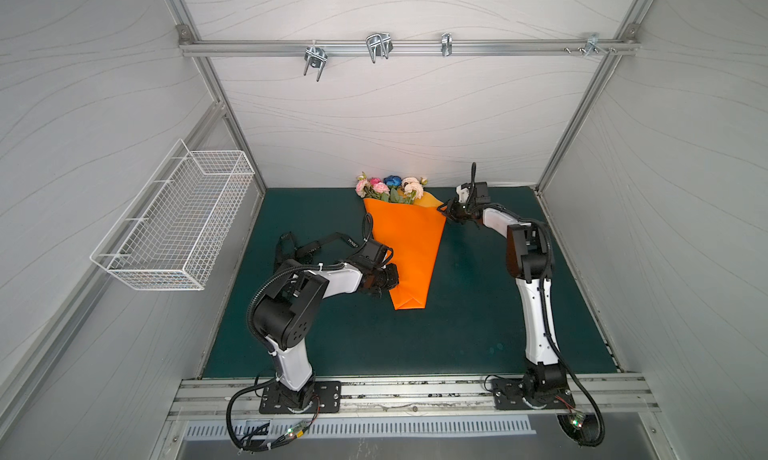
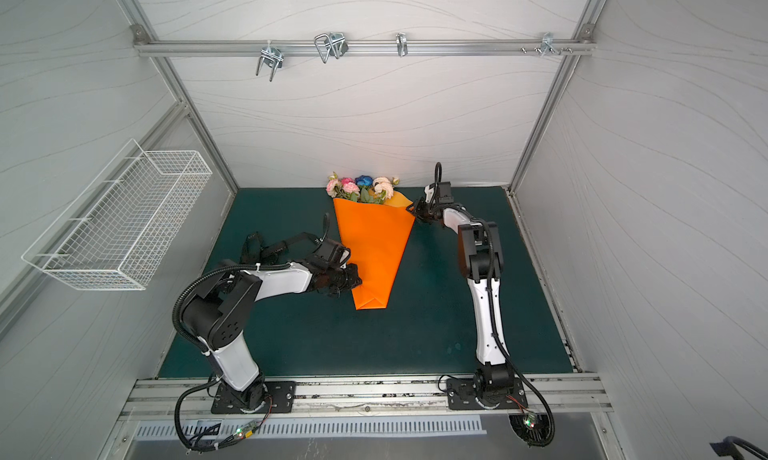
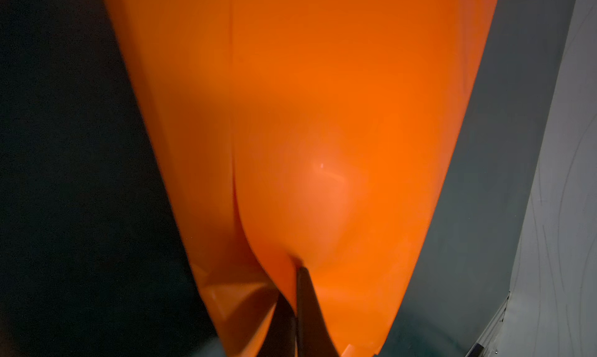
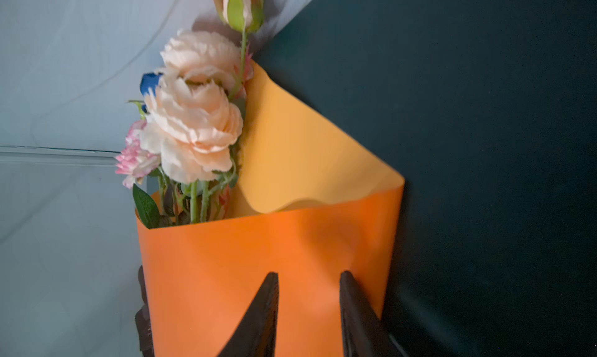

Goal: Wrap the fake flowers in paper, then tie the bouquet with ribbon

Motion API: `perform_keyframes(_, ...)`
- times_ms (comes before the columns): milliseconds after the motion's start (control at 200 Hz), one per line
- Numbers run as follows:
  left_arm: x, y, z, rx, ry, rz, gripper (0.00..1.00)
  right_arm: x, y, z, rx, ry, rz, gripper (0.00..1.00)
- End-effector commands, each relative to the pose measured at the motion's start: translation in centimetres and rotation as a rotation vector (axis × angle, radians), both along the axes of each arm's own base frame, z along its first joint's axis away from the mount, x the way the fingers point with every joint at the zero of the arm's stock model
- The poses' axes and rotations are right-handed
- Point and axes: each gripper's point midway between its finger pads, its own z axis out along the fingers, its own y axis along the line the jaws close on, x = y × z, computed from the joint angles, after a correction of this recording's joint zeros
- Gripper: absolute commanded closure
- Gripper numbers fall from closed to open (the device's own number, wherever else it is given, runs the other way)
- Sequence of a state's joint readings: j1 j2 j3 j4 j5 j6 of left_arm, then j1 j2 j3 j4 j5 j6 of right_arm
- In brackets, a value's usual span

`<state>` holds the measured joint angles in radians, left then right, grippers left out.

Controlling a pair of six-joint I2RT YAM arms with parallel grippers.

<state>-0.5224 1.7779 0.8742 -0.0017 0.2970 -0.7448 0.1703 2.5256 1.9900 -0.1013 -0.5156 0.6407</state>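
The bouquet [image 1: 390, 187] lies in its paper [image 1: 405, 245] cone mid-table [image 1: 478, 312], with the blossoms toward the far edge. My left gripper [image 3: 298, 271] is clamped on the paper near the cone's narrow end and puckers it. I judge this pins the overlap so the wrap cannot spring open. My right gripper [image 4: 308, 274] is moving at the cone's wide right corner, jaws a narrow gap apart over the fold, gripping nothing I can see. It is not steadying that end. The ribbon [image 1: 309, 245] lies loose left of the cone, so tying has not yet begun.
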Motion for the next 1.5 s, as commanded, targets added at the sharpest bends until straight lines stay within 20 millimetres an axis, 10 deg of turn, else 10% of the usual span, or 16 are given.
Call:
perform_keyframes(0,-1.4,1.8,-3.0,0.081,0.079,0.044,1.0,0.5,-1.0,2.3,0.062,0.023,0.01,0.62)
perform_keyframes(160,-1.4,1.9,-3.0,0.084,0.081,0.055,1.0,0.0,-3.2,8.2,0.035,-0.067,-0.015,0.53)
perform_keyframes(335,-1.4,2.0,-2.9,0.081,0.078,0.058,1.0,-6.9,-3.7,9.4,-0.006,-0.032,-0.016,0.46)
perform_keyframes(605,-1.2,1.7,-2.5,0.066,0.071,0.051,1.0,-22.1,0.7,4.8,-0.132,0.055,0.112,0.3)
perform_keyframes(810,-1.3,1.9,-2.5,0.07,0.067,0.062,1.0,-29.4,4.0,0.2,-0.197,0.148,0.213,0.26)
perform_keyframes(1216,-1.2,2.2,-1.5,0.056,0.046,0.098,0.89,-30.1,7.8,-3.6,-0.161,0.214,0.271,0.5)
perform_keyframes(1496,0.3,6.1,2.1,0.1,-0.039,0.233,0.43,-29.7,7.6,-5.0,-0.196,0.256,0.234,0.79)
